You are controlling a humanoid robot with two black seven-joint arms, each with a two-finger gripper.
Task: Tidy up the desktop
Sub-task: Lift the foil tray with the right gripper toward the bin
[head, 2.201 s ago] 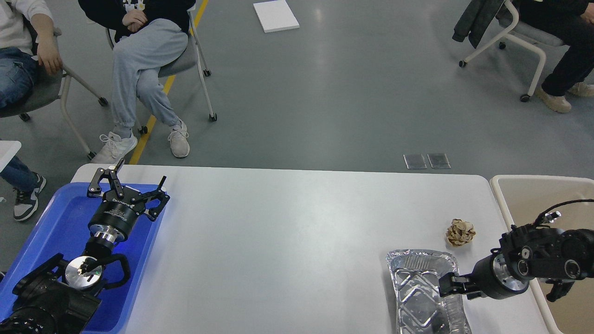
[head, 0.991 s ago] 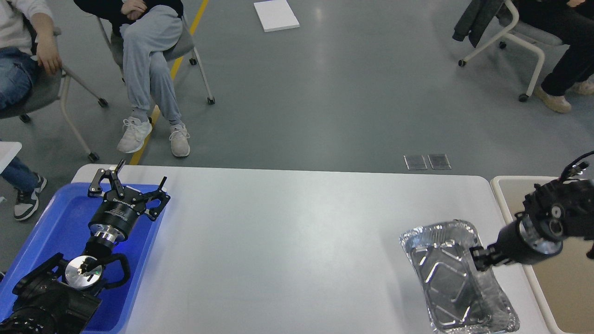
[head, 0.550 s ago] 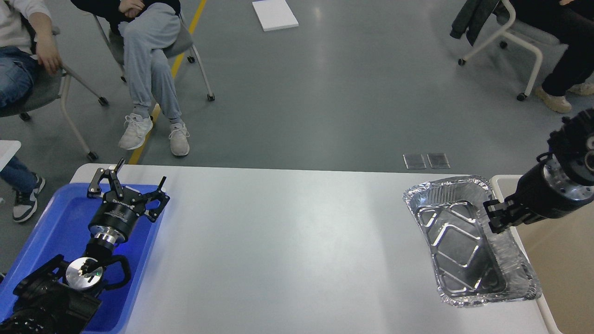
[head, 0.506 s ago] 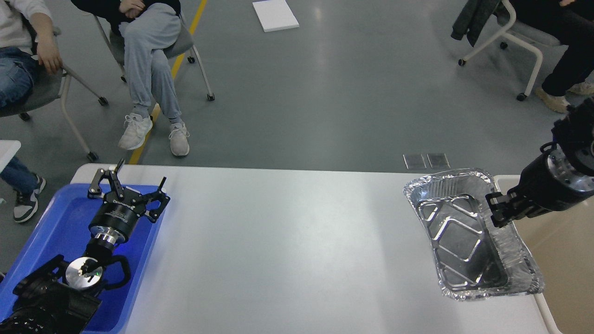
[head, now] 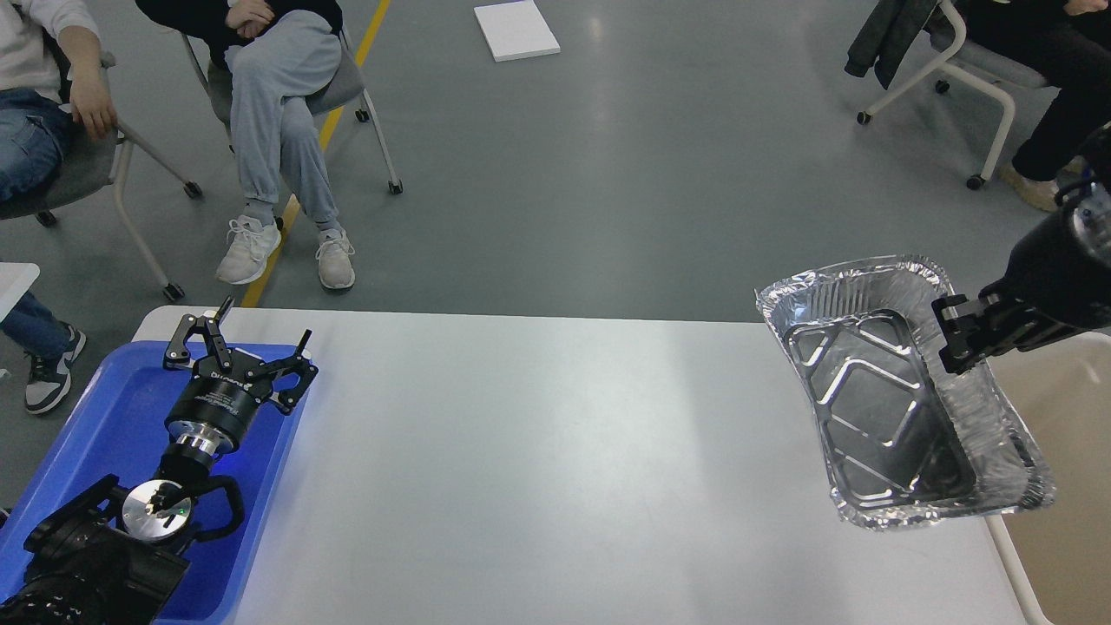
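Observation:
The desktop point(head: 538, 469) is the wide white-grey tabletop across the middle of the head view. My right gripper point(head: 955, 334) is shut on the right rim of a crumpled silver foil tray point(head: 885, 408) and holds it raised and tilted over the table's right end. The tray hides the table's far right corner. The crumpled brown paper ball is not in view. My left gripper point(head: 239, 338) is open and empty, resting over the far end of the blue tray point(head: 104, 425) at the left.
A beige bin point(head: 1068, 434) stands just right of the table, under my right arm. People sit on wheeled chairs point(head: 347, 87) beyond the table at the left and at the far right point(head: 963, 61).
My right gripper has lifted the foil tray off the table and carried it up and to the right, toward the beige bin. The paper ball seen earlier no longer shows. My left arm has not moved.

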